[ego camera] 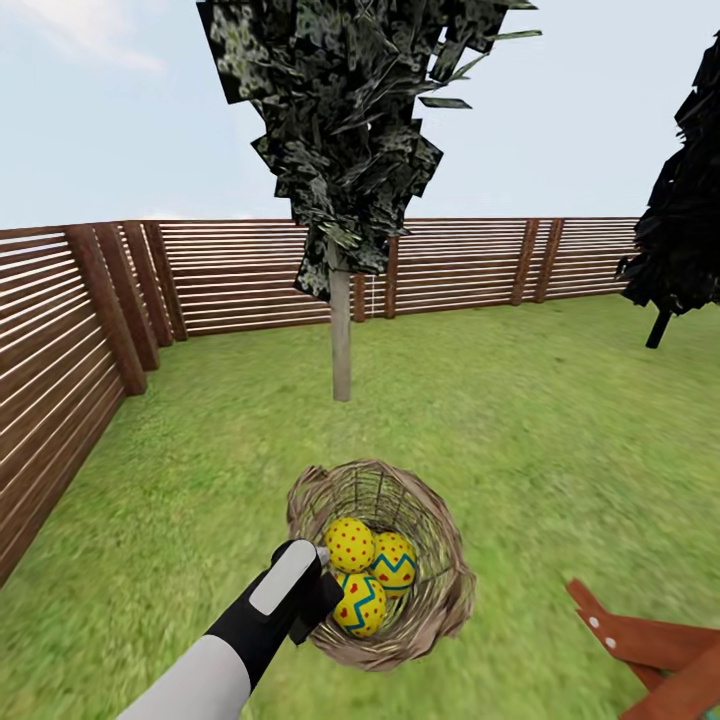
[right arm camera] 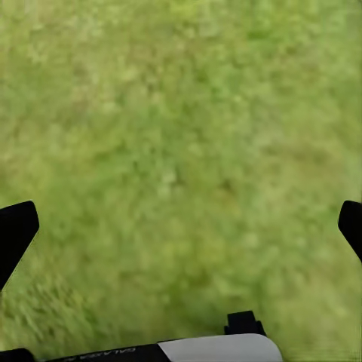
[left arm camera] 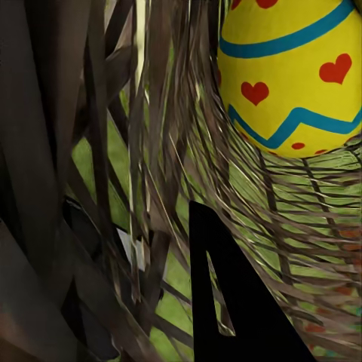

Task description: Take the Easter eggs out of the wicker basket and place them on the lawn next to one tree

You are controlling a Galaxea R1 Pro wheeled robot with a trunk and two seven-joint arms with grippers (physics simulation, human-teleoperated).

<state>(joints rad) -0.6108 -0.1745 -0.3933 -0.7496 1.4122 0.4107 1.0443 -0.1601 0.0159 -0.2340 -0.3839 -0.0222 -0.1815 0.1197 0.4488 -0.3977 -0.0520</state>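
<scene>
Head view: wicker basket (ego camera: 438,590) sits on the lawn (ego camera: 540,440), tilted, mouth open toward the camera. All three eggs inside: dotted egg (ego camera: 350,544) at the upper left, zigzag egg (ego camera: 395,562) to its right, heart egg (ego camera: 360,603) lowest, nearest the front rim. The three are packed together, touching. Left gripper (ego camera: 318,590) is at the basket's left rim, just beside the dotted and heart eggs; the arm's black-and-white wrist covers the fingers, so I cannot tell how the jaws stand from here. Pale-trunk tree (ego camera: 341,330) stands upright on the grass beyond the basket, well apart from it. Slat fence (ego camera: 240,275) runs along the back and the left side. Black tree (ego camera: 685,210) at the far right. Reddish wooden piece (ego camera: 650,645) at the lower right corner, can't tell what it is.

Left wrist view: camera is close in against the basket's weave (left arm camera: 143,188), grass visible through the gaps. Heart egg (left arm camera: 290,75) sits against the wicker. One dark finger (left arm camera: 241,309) shows beside the weave, apart from the egg; jaw gap not readable.

Right wrist view: right gripper (right arm camera: 185,226) over bare grass (right arm camera: 181,136), both fingertips (right arm camera: 15,230) at opposite edges of the frame — jaws wide, holding nothing.
</scene>
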